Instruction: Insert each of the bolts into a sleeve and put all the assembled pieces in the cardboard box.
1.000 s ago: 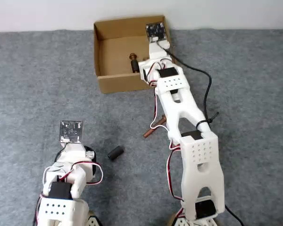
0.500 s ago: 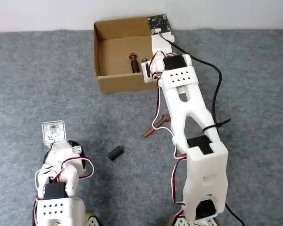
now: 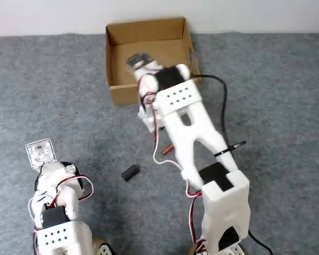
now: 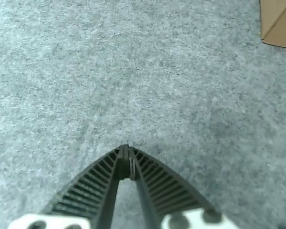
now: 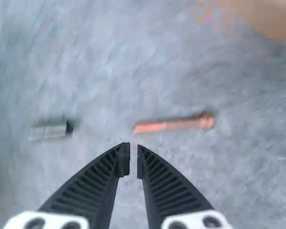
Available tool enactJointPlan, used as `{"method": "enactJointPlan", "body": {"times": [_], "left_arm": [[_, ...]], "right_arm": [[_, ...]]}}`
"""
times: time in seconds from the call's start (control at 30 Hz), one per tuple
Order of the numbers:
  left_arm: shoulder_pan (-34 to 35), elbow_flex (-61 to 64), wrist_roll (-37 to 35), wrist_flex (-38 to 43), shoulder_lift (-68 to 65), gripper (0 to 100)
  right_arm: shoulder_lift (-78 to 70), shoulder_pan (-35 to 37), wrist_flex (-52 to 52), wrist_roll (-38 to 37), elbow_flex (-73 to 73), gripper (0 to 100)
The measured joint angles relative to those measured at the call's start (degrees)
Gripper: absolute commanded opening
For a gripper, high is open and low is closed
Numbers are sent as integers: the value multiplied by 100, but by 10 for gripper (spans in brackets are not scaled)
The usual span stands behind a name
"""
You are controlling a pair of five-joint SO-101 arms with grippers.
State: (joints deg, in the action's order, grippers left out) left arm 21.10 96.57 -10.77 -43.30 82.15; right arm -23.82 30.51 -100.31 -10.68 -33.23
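The open cardboard box (image 3: 122,58) sits far back on grey carpet (image 3: 53,95). The right gripper (image 5: 133,152), barely parted and empty, hangs near a slim copper-coloured bolt (image 5: 174,123). The left gripper (image 4: 127,151) is clenched on nothing. A short black sleeve (image 3: 130,172) lies nearby.

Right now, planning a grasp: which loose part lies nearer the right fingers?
The copper-coloured metal bolt, straight ahead of them; the black cylindrical sleeve lies farther aside.
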Motion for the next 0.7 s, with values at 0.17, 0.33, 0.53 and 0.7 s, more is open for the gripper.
{"method": "enactJointPlan", "body": {"times": [0.17, 0.33, 0.53, 0.7], "left_arm": [[0, 0, 0, 0, 0, 6], [0, 0, 0, 0, 0, 6], [9, 0, 0, 0, 0, 6], [563, 0, 9, 176, 0, 6]], "right_arm": [[158, 299, 0, -941, 0, 8], [193, 782, 0, -1925, 325, 10], [193, 1284, 0, -3077, 1108, 187], [193, 1688, 9, -3244, 1371, 217]]}}
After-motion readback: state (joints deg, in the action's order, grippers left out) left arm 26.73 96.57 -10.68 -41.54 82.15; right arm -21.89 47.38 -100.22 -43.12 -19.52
